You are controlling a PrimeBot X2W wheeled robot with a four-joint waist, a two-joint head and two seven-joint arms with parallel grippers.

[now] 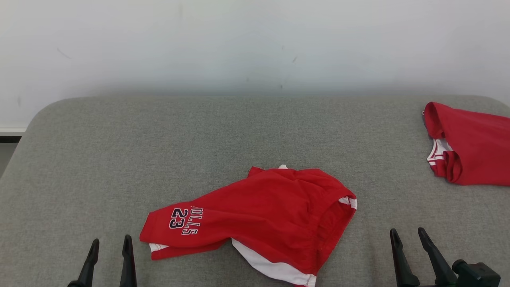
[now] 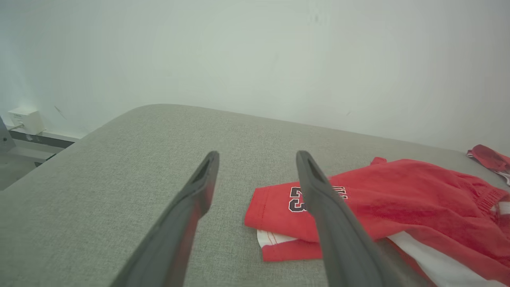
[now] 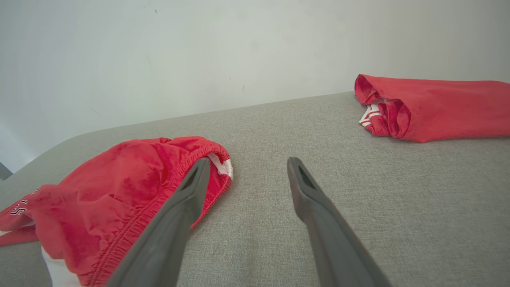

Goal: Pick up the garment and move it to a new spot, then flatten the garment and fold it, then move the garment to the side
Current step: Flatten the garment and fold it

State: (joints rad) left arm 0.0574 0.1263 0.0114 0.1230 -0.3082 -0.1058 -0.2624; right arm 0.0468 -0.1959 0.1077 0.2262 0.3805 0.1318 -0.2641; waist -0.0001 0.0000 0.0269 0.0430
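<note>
A pair of red shorts (image 1: 263, 215) with white trim and a dark "23" print lies crumpled near the front middle of the grey surface (image 1: 159, 151). The same shorts (image 2: 398, 199) lie to the right of my left fingers, and the elastic waistband of the shorts (image 3: 131, 199) sits to the left of my right fingers. My left gripper (image 1: 110, 244) stands open at the lower left, just left of the shorts' printed leg. My right gripper (image 1: 407, 236) stands open at the lower right, apart from the waistband. Both are empty.
A second red garment (image 1: 474, 143) with white stripes lies folded at the far right edge, also seen as the red garment (image 3: 434, 107) in the right wrist view. A pale wall (image 1: 255, 44) rises behind the surface. A white socket box (image 2: 24, 118) sits low on the wall at the left.
</note>
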